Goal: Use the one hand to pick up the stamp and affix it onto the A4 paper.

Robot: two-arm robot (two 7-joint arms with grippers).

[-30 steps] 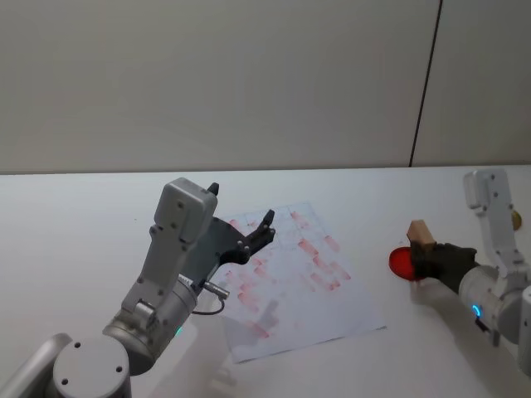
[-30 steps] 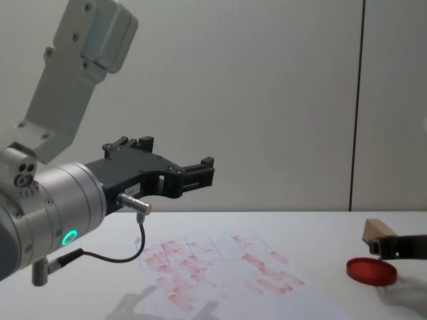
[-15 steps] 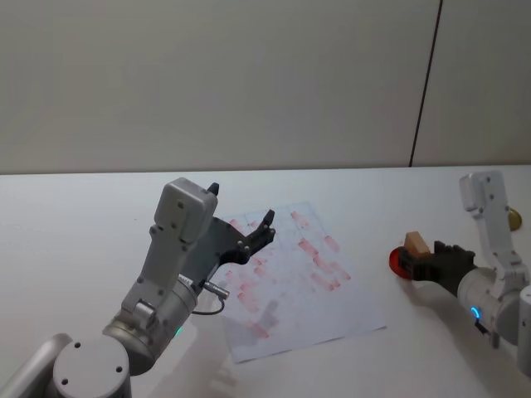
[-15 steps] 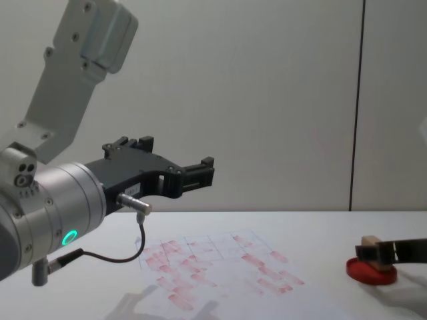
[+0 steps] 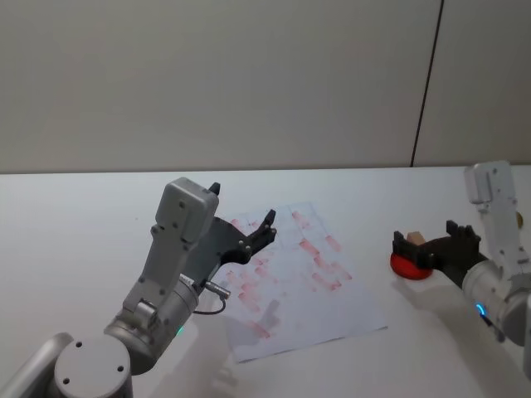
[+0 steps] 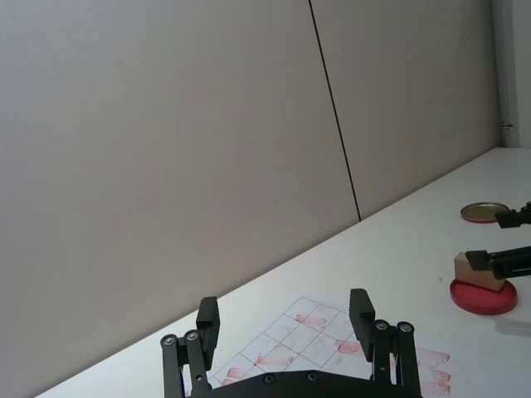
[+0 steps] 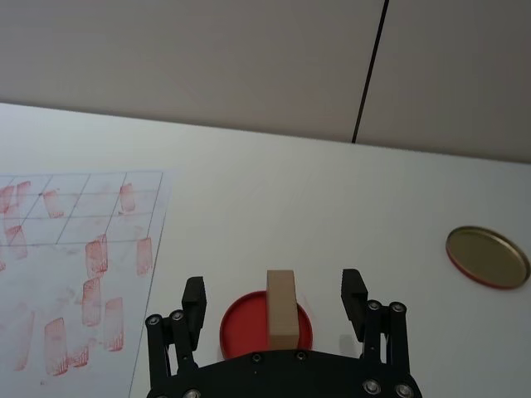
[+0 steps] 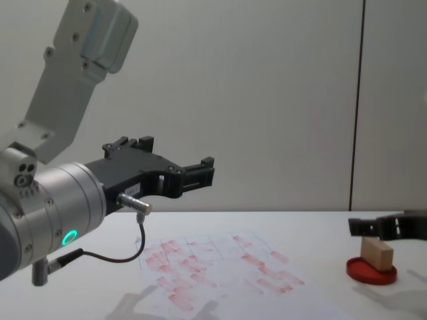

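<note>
While the stamp stands on the red round ink pad, nothing grips it: the wooden block rests free on the red disc, tilted a little in the chest view. In the right wrist view the right gripper has its two black fingers spread wide, one on each side of the block and clear of it, holding nothing. From the head view the same gripper hangs just above the pad at the right side of the white table, with the stamp between its fingertips' line and a blue light on its silver wrist.

To the left of the pad, apart from it, lies the A4 paper, flat on the table and covered with a faint grid and many smudgy red rectangular prints. Beyond the pad, near the wall, a round brass-coloured lid lies flat on the table.

Over the left part of the sheet the left gripper hovers high above the table, its fingers parted and empty; a green ring glows on its wrist in the chest view, and a thin black cable loops below it.
</note>
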